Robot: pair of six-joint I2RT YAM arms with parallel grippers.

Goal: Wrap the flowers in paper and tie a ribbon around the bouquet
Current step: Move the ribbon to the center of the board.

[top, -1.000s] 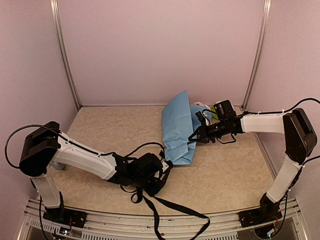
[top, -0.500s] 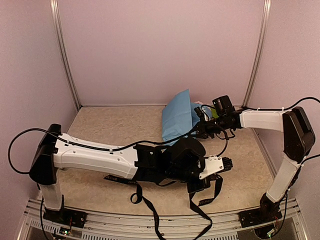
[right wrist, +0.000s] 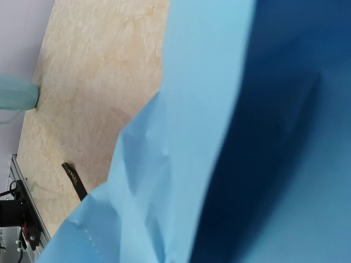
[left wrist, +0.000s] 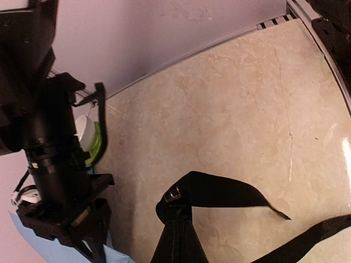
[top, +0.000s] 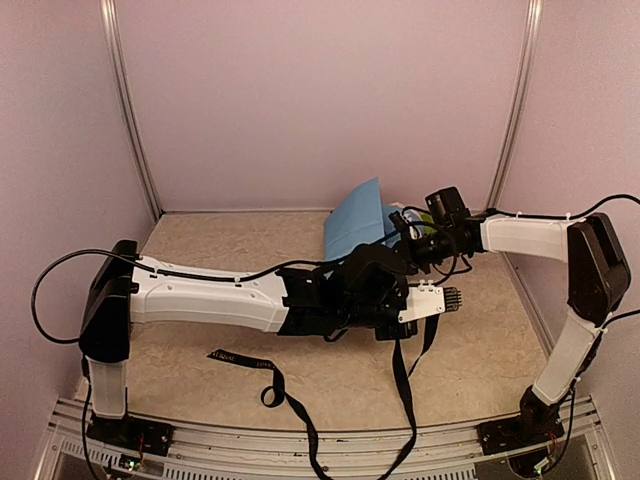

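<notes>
At 6 o'clock, by the near edge of the table (top: 200,250), the ribbon (top: 405,400) hangs in a long black loop that drops past the edge. One loose end lies flat at about 8 o'clock, and a small curl sits between it and the edge. The strand climbs to the left gripper (top: 398,328), which is stretched across to about 3 o'clock of the table's middle. Its jaws are closed on the ribbon, and in the left wrist view the ribbon bunches up just ahead of them. Beyond that, at 1 o'clock, the right gripper (top: 405,250) has its jaws together on the right edge of the paper (top: 352,222). The sheet is tilted up off the table, light blue side showing, and it fills most of the right wrist view. The flowers (top: 402,212) show only as pale bits just behind the paper at 1 o'clock, mostly hidden.
</notes>
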